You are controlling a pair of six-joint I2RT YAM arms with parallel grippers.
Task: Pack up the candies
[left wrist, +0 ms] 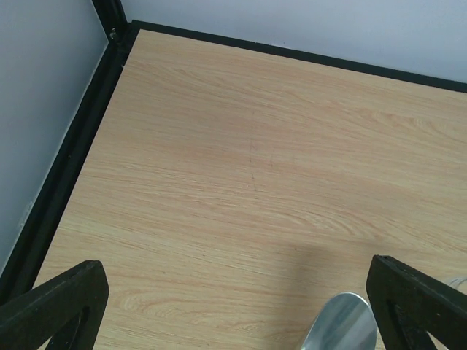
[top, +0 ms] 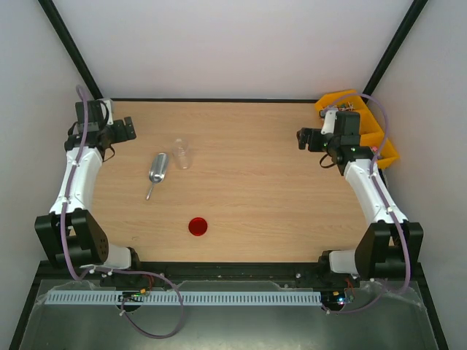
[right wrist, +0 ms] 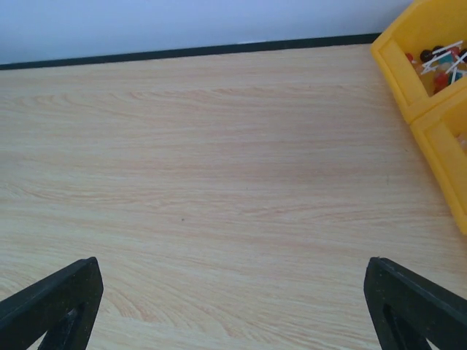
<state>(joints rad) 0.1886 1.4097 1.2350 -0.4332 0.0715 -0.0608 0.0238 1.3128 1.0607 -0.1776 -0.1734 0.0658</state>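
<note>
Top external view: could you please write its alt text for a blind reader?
A shiny metal scoop, a clear cup and a round red lid sit left of centre on a wooden table. The left claw and right claw are open and empty; yellow plastic bins sit far right.

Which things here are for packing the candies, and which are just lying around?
For the job, likely:
metal scoop
clear jar
red lid
yellow bins
white-stemmed bits in one yellow bin

Just lying about, probably:
nothing
</note>
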